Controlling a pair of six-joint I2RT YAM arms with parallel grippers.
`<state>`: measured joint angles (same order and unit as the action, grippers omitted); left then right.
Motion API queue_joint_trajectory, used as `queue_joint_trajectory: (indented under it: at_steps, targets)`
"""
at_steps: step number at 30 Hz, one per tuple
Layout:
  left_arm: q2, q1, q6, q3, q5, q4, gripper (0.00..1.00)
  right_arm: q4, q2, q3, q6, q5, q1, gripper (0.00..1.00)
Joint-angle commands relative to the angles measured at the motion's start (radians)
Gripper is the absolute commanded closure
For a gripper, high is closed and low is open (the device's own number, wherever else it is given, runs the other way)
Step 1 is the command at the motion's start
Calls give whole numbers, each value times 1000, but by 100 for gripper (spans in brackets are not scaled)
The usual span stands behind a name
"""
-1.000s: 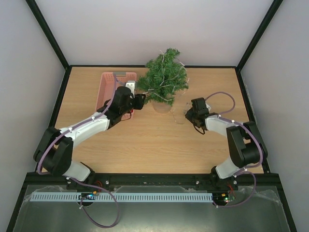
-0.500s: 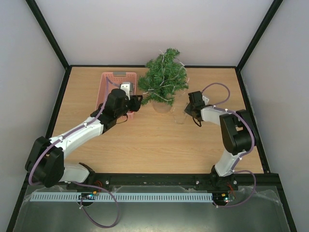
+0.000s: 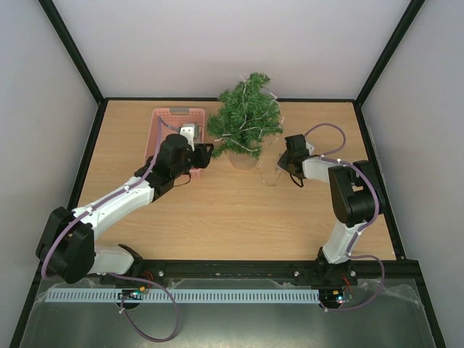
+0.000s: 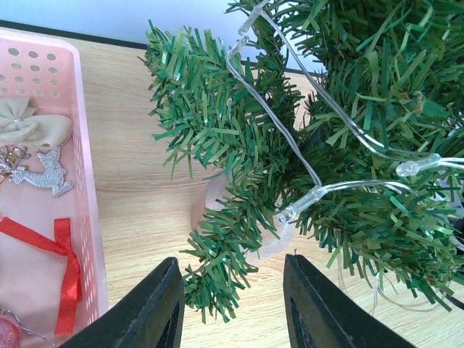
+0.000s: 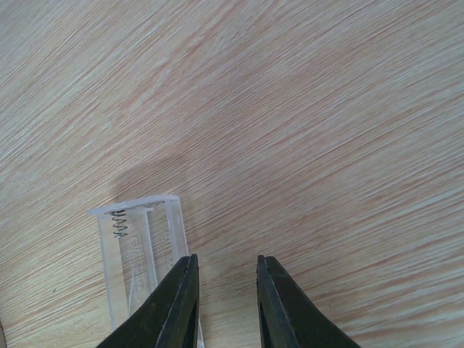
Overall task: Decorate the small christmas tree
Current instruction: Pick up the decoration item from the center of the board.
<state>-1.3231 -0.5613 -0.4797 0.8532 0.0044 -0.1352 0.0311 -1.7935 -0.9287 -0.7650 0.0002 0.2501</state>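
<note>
Your left end effector (image 3: 208, 154) sits at the lower left branches of the small christmas tree (image 3: 246, 116), just beside the pink basket (image 3: 168, 119). Your right end effector (image 3: 281, 168) is low over the wooden surface (image 3: 217, 210), right of the tree's base, beside a clear plastic piece (image 3: 270, 177).

The small christmas tree (image 4: 217, 123) is running off the top right of the left wrist view. The pink basket (image 4: 88, 188) is getting cut off at the left.
</note>
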Motion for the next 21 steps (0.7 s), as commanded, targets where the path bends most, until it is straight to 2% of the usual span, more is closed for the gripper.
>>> queue_joint_trajectory:
  at_steps: [1,4,21]
  targets:
    - [15,5,-3,-9,9,-2,61,-18,1,-31,11,-1,-3,78]
    - [18,5,-2,-10,8,0,60,-18,5,-37,11,-10,-2,77]
    - [28,7,1,-23,-1,-3,59,-55,-43,-54,40,-72,5,54]
